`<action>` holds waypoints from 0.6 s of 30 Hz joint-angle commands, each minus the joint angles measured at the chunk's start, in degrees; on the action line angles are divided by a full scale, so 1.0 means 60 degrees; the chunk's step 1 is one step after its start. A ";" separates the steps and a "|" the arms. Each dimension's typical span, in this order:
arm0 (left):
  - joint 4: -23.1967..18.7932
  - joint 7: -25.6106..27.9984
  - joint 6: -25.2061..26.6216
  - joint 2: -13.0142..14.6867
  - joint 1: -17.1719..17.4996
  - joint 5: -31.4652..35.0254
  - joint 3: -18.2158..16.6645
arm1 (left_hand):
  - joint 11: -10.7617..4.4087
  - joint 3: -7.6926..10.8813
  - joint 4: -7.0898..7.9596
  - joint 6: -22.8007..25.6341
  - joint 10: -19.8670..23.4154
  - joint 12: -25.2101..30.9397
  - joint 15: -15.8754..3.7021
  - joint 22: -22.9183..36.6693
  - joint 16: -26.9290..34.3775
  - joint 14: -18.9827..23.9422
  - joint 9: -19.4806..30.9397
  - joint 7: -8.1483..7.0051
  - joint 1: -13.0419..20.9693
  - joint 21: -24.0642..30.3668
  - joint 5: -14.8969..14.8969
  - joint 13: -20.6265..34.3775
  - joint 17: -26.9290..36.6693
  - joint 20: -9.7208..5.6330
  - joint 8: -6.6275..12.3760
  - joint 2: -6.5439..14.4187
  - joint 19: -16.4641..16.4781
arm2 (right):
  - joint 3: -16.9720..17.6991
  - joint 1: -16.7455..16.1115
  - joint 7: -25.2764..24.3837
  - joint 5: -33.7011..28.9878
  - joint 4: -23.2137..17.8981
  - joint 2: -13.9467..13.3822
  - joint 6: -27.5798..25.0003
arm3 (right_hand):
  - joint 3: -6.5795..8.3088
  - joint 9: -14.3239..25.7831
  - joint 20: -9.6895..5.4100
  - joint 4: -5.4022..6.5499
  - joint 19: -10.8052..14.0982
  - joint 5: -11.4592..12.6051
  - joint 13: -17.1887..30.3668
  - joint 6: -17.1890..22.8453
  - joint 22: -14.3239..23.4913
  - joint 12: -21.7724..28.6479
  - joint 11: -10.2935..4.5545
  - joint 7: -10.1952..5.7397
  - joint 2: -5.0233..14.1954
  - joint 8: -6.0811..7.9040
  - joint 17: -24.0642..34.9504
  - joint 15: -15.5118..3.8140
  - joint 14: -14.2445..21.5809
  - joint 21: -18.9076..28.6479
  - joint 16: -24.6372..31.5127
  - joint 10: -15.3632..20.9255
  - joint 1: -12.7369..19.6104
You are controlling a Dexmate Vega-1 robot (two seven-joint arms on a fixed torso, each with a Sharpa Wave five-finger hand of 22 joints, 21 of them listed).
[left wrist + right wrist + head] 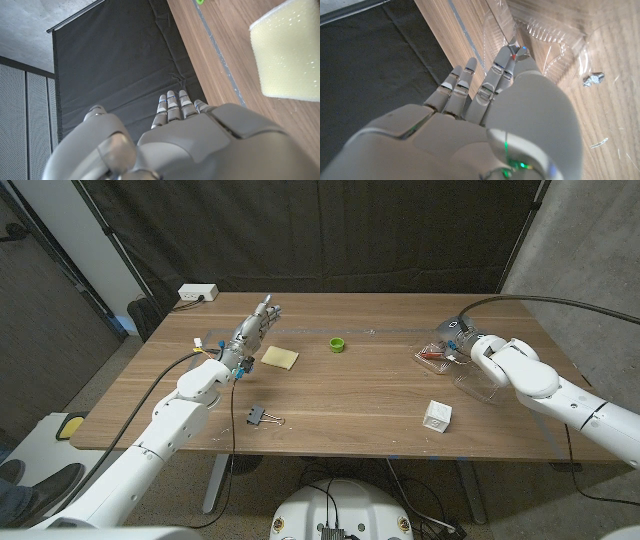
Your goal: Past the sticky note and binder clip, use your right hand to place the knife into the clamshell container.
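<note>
A clear clamshell container [470, 375] lies open at the table's far right, and its ribbed plastic [555, 35] sits just past my right hand's fingertips. My right hand [466, 343] reaches into it. The knife's red part [432, 353] lies over the container's left half, and a red bit of the knife [512, 56] shows pinched between thumb tip and a finger. A yellow sticky note [280, 358] lies left of centre, close beside my left hand [253, 332]. That hand holds nothing, its fingers straight. A black binder clip [262, 417] sits near the front edge.
A green cup [338, 345] lies mid-table between the note and the container. A white cube [437, 415] stands in front of the container. A white power strip [198, 293] is at the far left corner. A small crumpled scrap [593, 78] lies beside the container.
</note>
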 commanded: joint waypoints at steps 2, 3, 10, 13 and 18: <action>-0.0030 0.0014 -0.0092 0.0002 0.0094 -0.0023 -0.0072 | -0.0085 -0.0056 0.0009 0.0040 0.0073 -0.0004 0.0013 0.0025 0.0003 -0.0013 0.0014 -0.0008 0.0031 0.0058 0.0001 0.0047 0.0033 0.0010 0.0007 0.0071 -0.0172 | -0.0291 0.0293 0.0465 -0.0164 0.0096 0.0220 0.0015 | -0.0123 0.0013 0.0212 0.0113 -0.0161 -0.0059 0.0021 0.0302 0.0035 -0.0180 -0.0010 -0.0618 0.0040 -0.0081 0.0043 -0.1124 -0.0038 -0.0024 -0.0036 -0.0400 -0.0243; -0.0023 0.0008 -0.0094 0.0002 0.0090 -0.0026 -0.0074 | -0.0090 -0.0058 0.0009 0.0038 0.0073 -0.0004 0.0016 0.0024 0.0003 -0.0013 0.0014 -0.0010 0.0031 0.0058 0.0001 0.0047 0.0033 0.0007 0.0006 0.0071 -0.0172 | -0.0299 0.0306 0.0502 -0.0169 0.0099 0.0234 0.0009 | -0.0173 0.0011 0.0242 0.0149 -0.0170 -0.0079 0.0024 0.0191 0.0037 -0.0229 -0.0009 -0.0623 0.0006 -0.0119 0.0041 -0.1108 -0.0129 -0.0014 -0.0055 -0.0529 -0.0335; -0.0001 -0.0003 -0.0098 0.0011 0.0061 -0.0019 -0.0082 | -0.0060 -0.0071 0.0009 0.0053 0.0048 -0.0015 0.0018 0.0024 0.0003 -0.0013 0.0014 -0.0013 0.0038 0.0062 0.0002 0.0047 0.0033 0.0014 0.0010 0.0079 -0.0176 | -0.0357 0.0376 0.0687 -0.0267 0.0109 0.0303 -0.0052 | -0.0433 0.0008 0.0474 0.0344 -0.0254 -0.0153 0.0051 -0.0326 0.0036 -0.0389 0.0027 -0.0633 -0.0206 -0.0296 0.0057 -0.1049 -0.0329 -0.0007 -0.0030 -0.1079 -0.0853; 0.0019 -0.0028 -0.0098 0.0018 0.0035 -0.0022 -0.0080 | -0.0048 -0.0076 0.0010 0.0057 0.0051 -0.0014 0.0013 0.0024 0.0002 -0.0017 0.0014 -0.0012 0.0040 0.0063 0.0003 0.0047 0.0033 0.0015 0.0010 0.0082 -0.0178 | -0.0354 0.0376 0.0769 -0.0316 0.0086 0.0323 -0.0129 | -0.0517 0.0001 0.0591 0.0396 -0.0294 -0.0171 0.0064 -0.0507 0.0036 -0.0417 0.0023 -0.0634 -0.0296 -0.0361 0.0058 -0.1055 -0.0391 -0.0012 -0.0030 -0.1226 -0.1031; 0.0074 -0.0084 -0.0103 0.0019 -0.0013 -0.0035 -0.0067 | -0.0067 -0.0087 0.0009 0.0054 0.0051 -0.0015 0.0015 0.0024 0.0001 -0.0021 0.0014 -0.0021 0.0045 0.0066 0.0004 0.0047 0.0033 0.0014 0.0007 0.0088 -0.0179 | -0.0331 0.0336 0.0934 -0.0415 0.0006 0.0316 -0.0282 | -0.0613 0.0014 0.0725 0.0480 -0.0300 -0.0172 0.0052 -0.0856 0.0037 -0.0501 0.0016 -0.0634 -0.0378 -0.0476 0.0065 -0.1071 -0.0496 0.0003 -0.0019 -0.1586 -0.1303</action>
